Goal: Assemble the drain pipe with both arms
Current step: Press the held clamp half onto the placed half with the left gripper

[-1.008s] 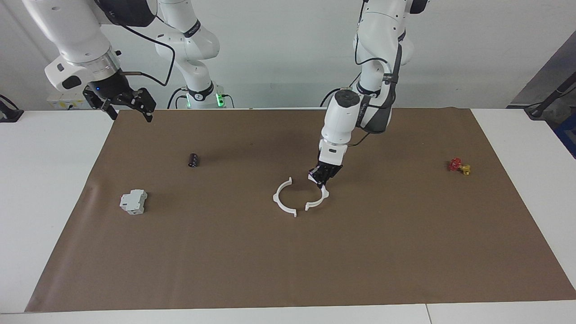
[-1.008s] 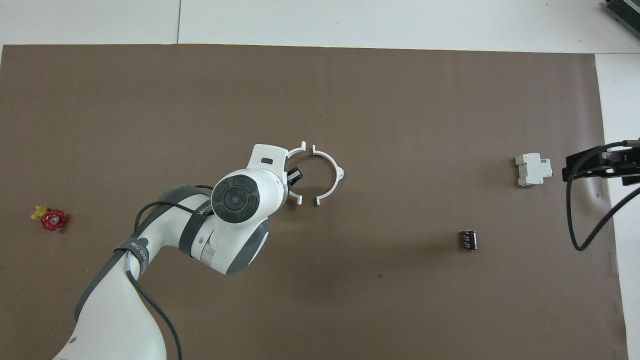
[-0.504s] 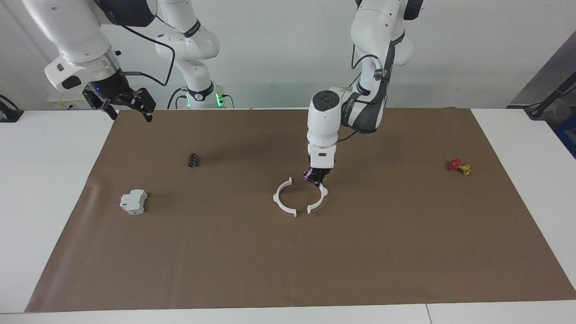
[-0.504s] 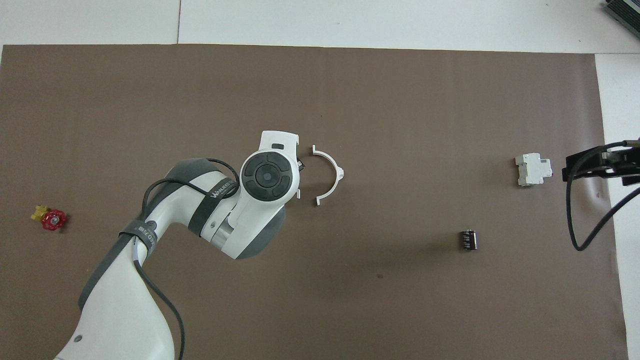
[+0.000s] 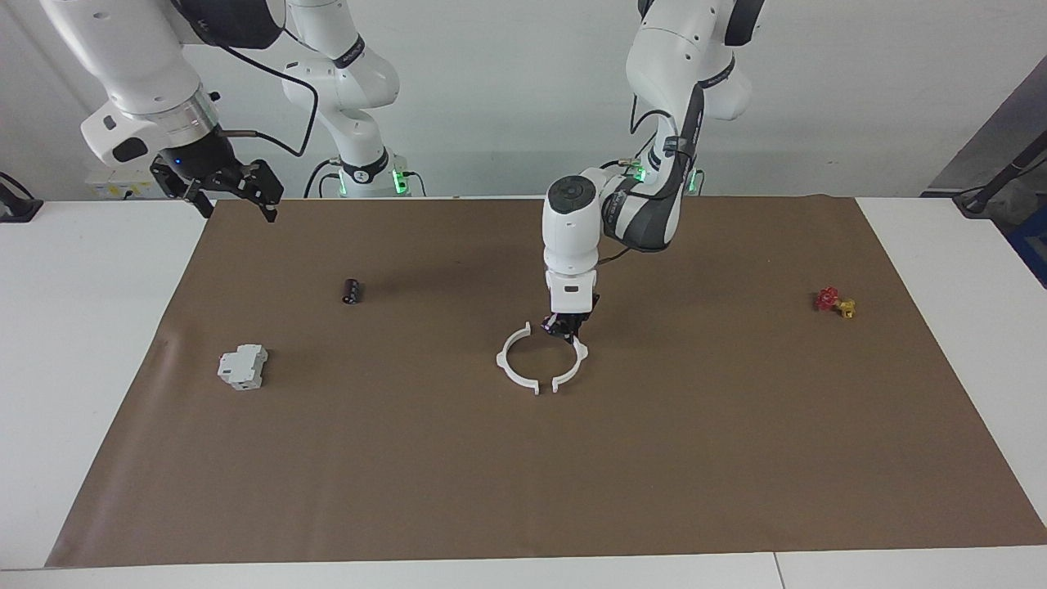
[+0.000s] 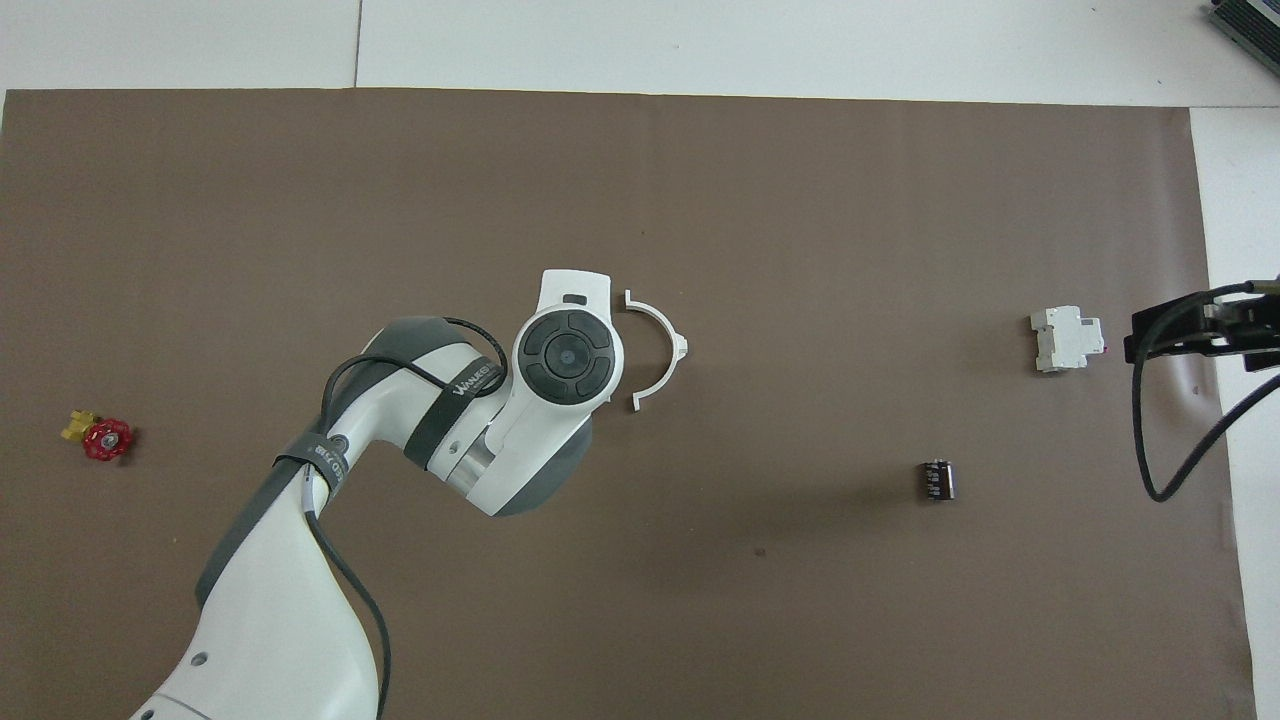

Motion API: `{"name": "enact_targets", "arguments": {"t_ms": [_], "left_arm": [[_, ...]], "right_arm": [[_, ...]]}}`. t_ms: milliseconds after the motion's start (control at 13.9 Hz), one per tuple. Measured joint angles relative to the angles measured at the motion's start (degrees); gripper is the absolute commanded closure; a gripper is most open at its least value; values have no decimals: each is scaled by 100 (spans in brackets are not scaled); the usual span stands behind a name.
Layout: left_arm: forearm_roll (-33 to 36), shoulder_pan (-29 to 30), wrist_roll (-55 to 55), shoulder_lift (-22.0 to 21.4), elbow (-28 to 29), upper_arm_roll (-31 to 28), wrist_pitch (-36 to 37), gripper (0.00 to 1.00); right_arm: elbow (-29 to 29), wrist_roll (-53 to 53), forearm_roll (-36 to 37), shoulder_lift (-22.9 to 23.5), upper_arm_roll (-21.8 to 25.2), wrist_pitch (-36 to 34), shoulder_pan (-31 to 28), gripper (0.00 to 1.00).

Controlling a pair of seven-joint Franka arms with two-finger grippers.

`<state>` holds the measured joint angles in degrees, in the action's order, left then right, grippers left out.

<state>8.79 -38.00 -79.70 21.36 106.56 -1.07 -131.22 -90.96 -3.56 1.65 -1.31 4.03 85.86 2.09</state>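
Left fingers (image 5: 563,327), nudged nearer, clenched on half-ring (image 5: 572,364) over brown mat (image 5: 523,474).

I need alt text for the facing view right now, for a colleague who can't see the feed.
The left gripper is down at one white half-ring at mid-mat, its ends almost meeting those of the second half-ring, with small gaps between them. The right gripper waits raised over the brown mat's side edge at the right arm's end. A grey-white block, black cylinder and red-yellow valve lie apart.
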Motion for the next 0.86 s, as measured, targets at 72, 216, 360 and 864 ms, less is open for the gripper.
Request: {"name": "enact_targets", "arguments": {"t_ms": [72,216,360,864], "left_arm": [[2,-13,-132,13,6,8,0,100],[4,-64,-390,35,20,10,-14,100],[5,-150,-620,51,57,20,-46,100],[6,-256,-750,65,229,16,-330,100]], "right_arm": [[0,0,0,0,0,0,0,0],[0,0,0,0,0,0,0,0],[-1,0,0,0,0,0,0,0],[-1,0,0,0,0,0,0,0]]}}
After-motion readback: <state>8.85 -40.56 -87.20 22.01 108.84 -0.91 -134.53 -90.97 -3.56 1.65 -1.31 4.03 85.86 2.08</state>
